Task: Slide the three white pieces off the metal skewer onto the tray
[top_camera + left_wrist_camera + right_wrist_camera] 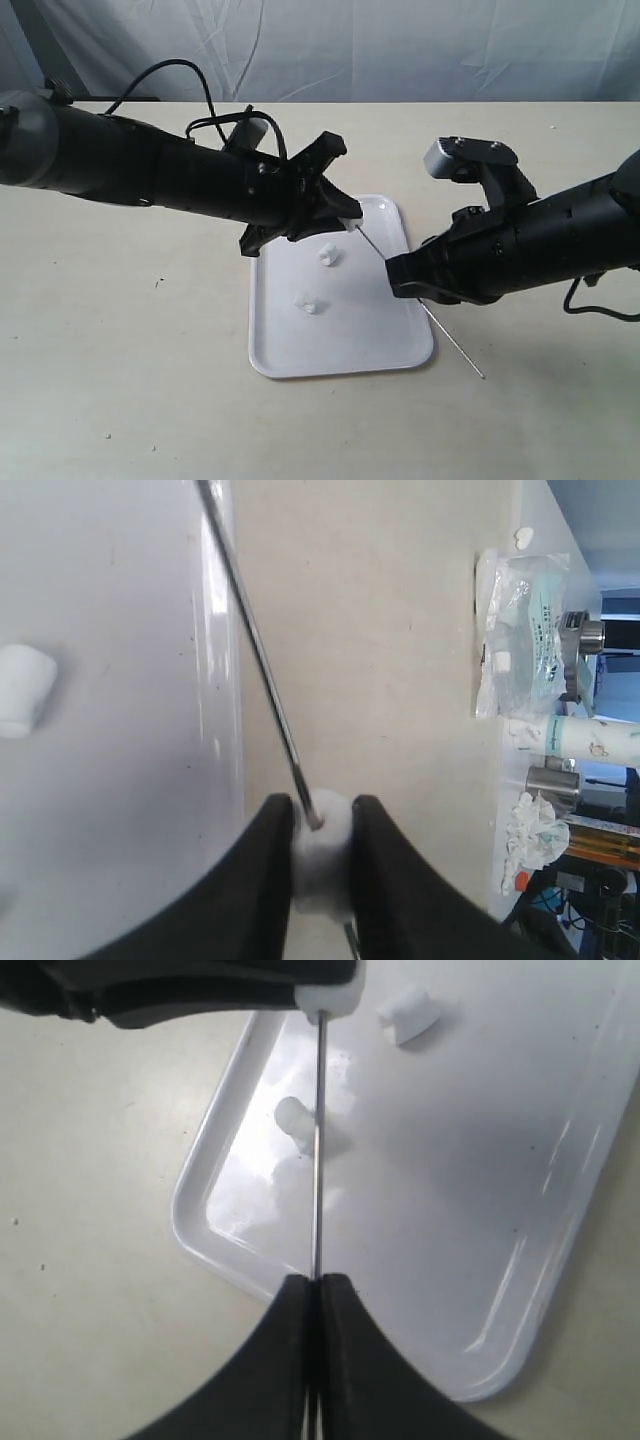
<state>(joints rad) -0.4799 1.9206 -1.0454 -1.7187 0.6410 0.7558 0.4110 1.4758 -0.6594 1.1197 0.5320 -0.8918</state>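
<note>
Fingers of my left pincer [322, 812] press on both sides of the last white piece [320, 872], which sits a little in from the tip of the metal skewer [262, 660]. I read that as a clench on the piece.

My right pincer [318, 1282] is clamped tight on the skewer further down the rod, its jaws meeting on the metal with no gap showing.

From the exterior camera, the skewer slants from eleven o'clock to five o'clock. Its tipped end is by the tray's [375, 345] rim at about one o'clock, and its bare tail pokes out past the right pincer, beyond the tray's five o'clock corner and over the table [130, 380].

Whether the held piece hangs over the tray or just outside its rim I cannot tell.

Two pieces lie loose on the tray. The upper loose piece [328, 254] sits toward twelve o'clock of the tray's middle. The lower loose piece [308, 303] lies near the middle, slightly toward nine o'clock. They are apart from each other and clear of the rod.

A plastic packet [520, 630] lies at the table's edge in my left wrist camera.
</note>
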